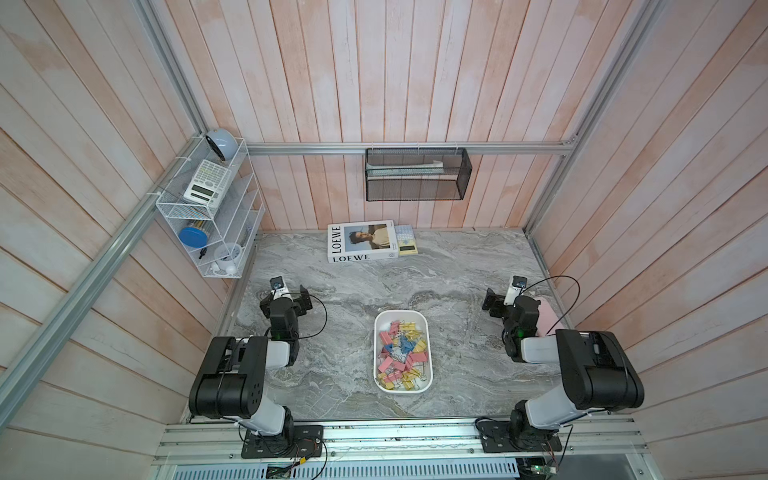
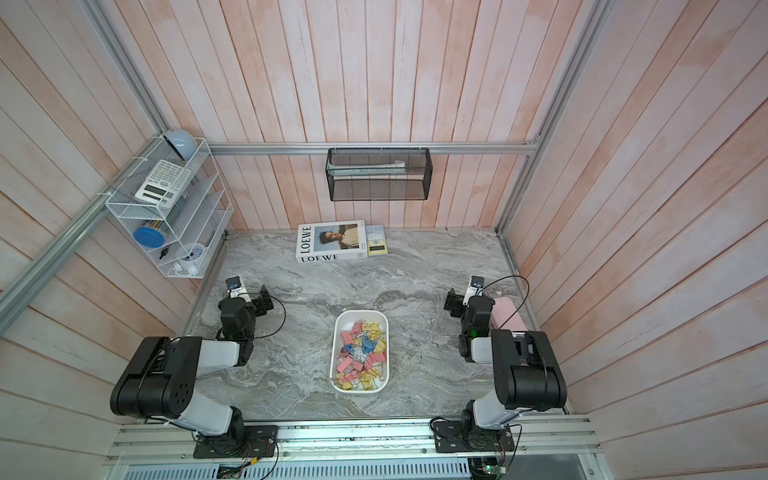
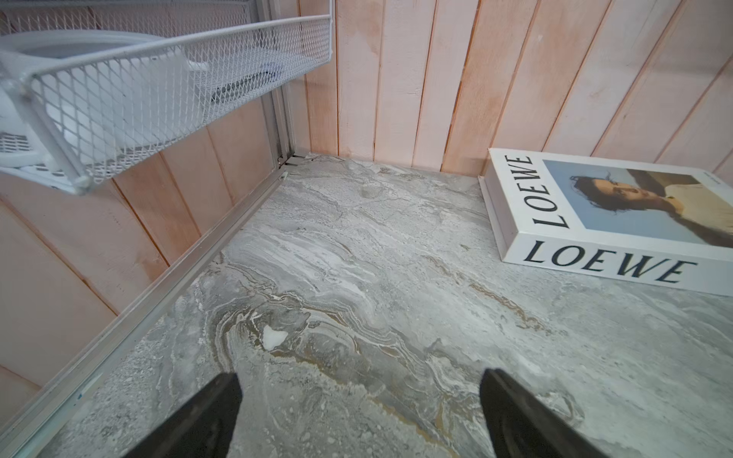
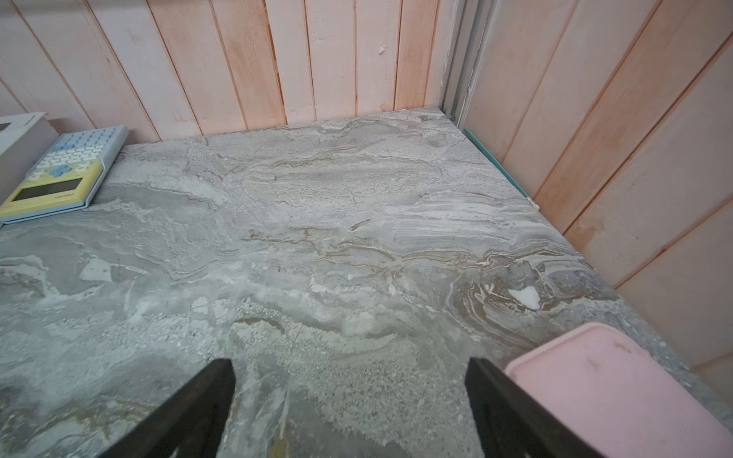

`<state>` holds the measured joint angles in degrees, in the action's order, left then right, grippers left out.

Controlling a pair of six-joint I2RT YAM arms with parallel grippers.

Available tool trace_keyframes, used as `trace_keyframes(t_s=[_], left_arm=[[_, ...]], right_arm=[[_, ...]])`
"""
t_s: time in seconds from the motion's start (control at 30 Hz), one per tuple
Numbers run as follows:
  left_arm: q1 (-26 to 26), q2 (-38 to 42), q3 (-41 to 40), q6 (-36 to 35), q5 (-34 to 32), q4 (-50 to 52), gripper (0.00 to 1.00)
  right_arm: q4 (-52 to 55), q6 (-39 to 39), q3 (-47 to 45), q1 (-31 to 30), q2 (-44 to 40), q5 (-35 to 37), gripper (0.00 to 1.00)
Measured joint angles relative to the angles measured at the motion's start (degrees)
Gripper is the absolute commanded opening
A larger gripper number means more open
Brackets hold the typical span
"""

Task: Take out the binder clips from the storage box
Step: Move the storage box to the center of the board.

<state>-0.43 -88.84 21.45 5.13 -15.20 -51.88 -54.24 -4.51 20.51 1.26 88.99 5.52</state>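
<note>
The storage box [image 1: 401, 314] [image 2: 360, 314] is a shallow white tray at the table's front centre. It holds several pink, yellow and blue binder clips [image 1: 401, 353] [image 2: 360, 353] in a loose heap. My left gripper [image 1: 297, 297] [image 2: 259, 301] hangs over bare marble well left of the box. In the left wrist view the left gripper [image 3: 361, 378] is open and empty. My right gripper [image 1: 496, 301] [image 2: 455, 303] is far right of the box. The right wrist view shows the right gripper [image 4: 350, 365] open too, with only marble between its fingers. Neither wrist view shows the box or clips.
A LOEWE book [image 1: 361, 241] [image 3: 614, 222] and a calculator [image 1: 405, 240] [image 4: 63, 174] lie by the back wall. A flat pink thing [image 1: 548, 318] [image 4: 611, 392] lies beside my right gripper. A white wire rack [image 1: 208, 208] [image 3: 139, 91] and a black mesh basket [image 1: 415, 174] hang on the walls.
</note>
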Motion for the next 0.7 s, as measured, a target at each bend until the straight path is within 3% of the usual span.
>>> trace_keyframes(t_s=[0.7], left_arm=[[0.0, 2.62, 0.09, 0.22, -0.15, 3.21, 1.0]], right_arm=[[1.73, 0.0, -0.83, -0.9, -2.78, 2.51, 0.98]])
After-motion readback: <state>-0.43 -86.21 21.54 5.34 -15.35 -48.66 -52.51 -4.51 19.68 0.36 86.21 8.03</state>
